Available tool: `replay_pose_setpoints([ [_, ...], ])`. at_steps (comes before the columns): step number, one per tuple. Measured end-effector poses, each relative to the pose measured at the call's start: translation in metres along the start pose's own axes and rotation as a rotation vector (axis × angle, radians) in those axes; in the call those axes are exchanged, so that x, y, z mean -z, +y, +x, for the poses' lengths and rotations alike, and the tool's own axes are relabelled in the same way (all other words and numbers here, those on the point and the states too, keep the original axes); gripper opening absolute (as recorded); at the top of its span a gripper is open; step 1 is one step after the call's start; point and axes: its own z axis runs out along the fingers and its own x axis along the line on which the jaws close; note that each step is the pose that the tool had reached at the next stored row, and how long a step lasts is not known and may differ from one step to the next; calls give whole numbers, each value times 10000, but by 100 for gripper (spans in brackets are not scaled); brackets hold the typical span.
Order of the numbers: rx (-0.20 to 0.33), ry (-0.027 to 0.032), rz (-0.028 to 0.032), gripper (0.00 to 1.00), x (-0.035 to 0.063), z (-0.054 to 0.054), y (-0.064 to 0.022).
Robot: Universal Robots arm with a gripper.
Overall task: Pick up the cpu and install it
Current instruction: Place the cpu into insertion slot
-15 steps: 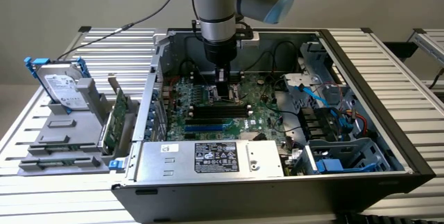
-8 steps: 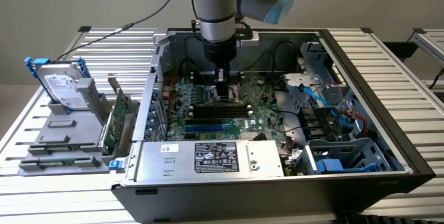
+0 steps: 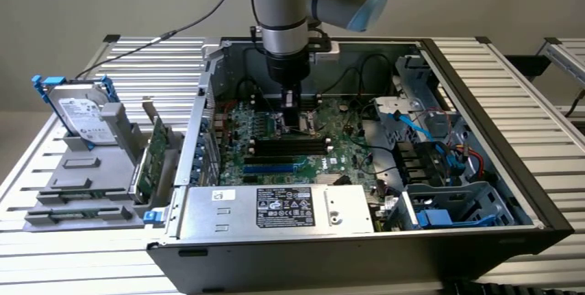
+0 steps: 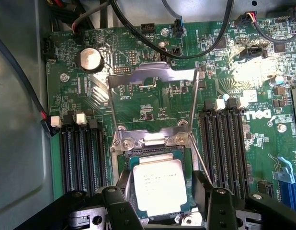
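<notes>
DELL logo — on motherboard

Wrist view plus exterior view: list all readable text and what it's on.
"DELL": white logo on the motherboard.
cpu: printed lines, too small to read.
Power supply label: too small to read.
Hard drive label: too small to read.

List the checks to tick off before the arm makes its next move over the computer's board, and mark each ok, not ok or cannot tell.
1. Chip lies flat inside the socket: ok.
2. Metal hold-down plate is swung up, clear of the chip: ok.
3. Thin lever stands raised beside the socket: ok.
4. Claw is open, a finger on each side of the chip: ok.
5. Chip's corner mark matches the socket: cannot tell.
</notes>
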Motion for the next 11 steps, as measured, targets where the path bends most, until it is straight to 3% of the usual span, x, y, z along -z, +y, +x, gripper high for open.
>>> replay_pose_setpoints([
  [11,-13,95,21,62,5,-4,-40],
])
